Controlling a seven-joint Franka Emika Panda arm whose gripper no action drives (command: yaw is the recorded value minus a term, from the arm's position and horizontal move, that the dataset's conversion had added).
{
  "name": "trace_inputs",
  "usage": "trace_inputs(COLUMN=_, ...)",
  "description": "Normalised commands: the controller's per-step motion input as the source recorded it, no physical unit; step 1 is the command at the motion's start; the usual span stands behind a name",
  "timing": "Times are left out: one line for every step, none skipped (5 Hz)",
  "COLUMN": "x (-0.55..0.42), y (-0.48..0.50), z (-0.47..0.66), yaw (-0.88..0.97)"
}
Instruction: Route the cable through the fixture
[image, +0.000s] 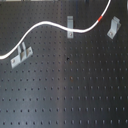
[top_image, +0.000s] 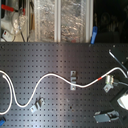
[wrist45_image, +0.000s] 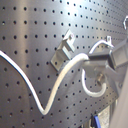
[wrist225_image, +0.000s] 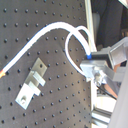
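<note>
The white cable (image: 45, 23) snakes across the black pegboard in both exterior views, with its red band (image: 101, 18) close to the fixture (image: 114, 27), a small slanted silver bracket. In the second exterior view the cable (top_image: 50, 75) loops at the left, and the red band (top_image: 105, 78) lies just left of the fixture (top_image: 107, 86). In both wrist views my gripper (wrist45_image: 100, 62) is shut on the cable (wrist45_image: 60, 80), which curls into a small loop by the fingers. The fixture (wrist45_image: 62, 47) stands a short way off the gripper (wrist225_image: 95, 65). The first exterior view does not show the gripper.
A wider two-armed bracket (image: 20, 54) sits under the cable's left stretch. A narrow straight clip (image: 70, 24) stands mid-board beside the cable. Another silver piece (top_image: 107, 116) lies at the second exterior view's lower right. Foil-covered trays (top_image: 60, 20) stand beyond the board's far edge.
</note>
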Motion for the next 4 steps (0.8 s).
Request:
trace_inputs(x=-0.001, y=-0.001, z=0.07, yaw=0.0)
trace_inputs(x=0.007, y=0.26, z=0.32, yaw=0.12)
trace_inputs(x=-0.143, y=0.476, z=0.24, yaw=0.39)
trace_inputs(x=-0.018, y=0.504, z=0.27, yaw=0.36)
